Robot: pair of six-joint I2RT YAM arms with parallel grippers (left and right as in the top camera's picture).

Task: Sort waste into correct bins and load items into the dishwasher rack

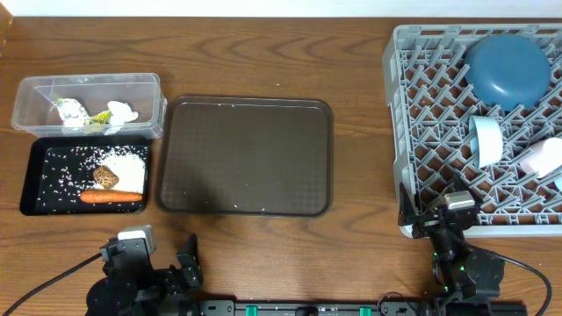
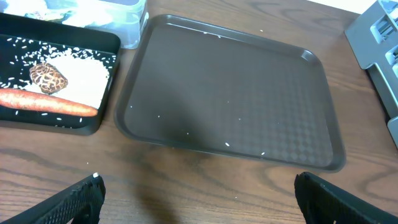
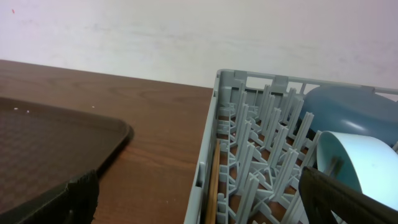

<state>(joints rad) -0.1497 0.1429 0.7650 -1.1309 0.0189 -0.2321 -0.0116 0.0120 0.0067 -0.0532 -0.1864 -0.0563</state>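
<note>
**Overhead view.** At far left, the clear tub [image 1: 88, 79] holds crumpled wrappers [image 1: 70, 111] and white tissue [image 1: 121, 112]; its walls blur their outlines. Just in front of it, the black tray [image 1: 31, 180] holds rice [image 1: 127, 162], a brown lump [image 1: 106, 177] and the carrot [image 1: 111, 197]. The serving tray [image 1: 246, 158] lies mid-counter [image 1: 281, 53]. The rack [image 1: 408, 114] is cut off at the right edge. In it sit the blue bowl [image 1: 507, 68], the light-blue cup [image 1: 486, 140] and the pinkish-white cup [image 1: 540, 158], the last partly out of frame.

**Left wrist view.** The left pincer [image 2: 199, 186] stands wide apart and empty over bare counter in front of the serving tray. Only its fingertips show, at the lower corners. The tub is mostly cropped.

**Right wrist view.** The right pincer [image 3: 199, 186] stands wide apart and empty at the rack's near corner, with only its tips visible. The chopsticks [image 3: 214, 180] show as a thin wooden strip just inside the rack wall; one or two cannot be told. Pegs partly hide the bowl.
</note>
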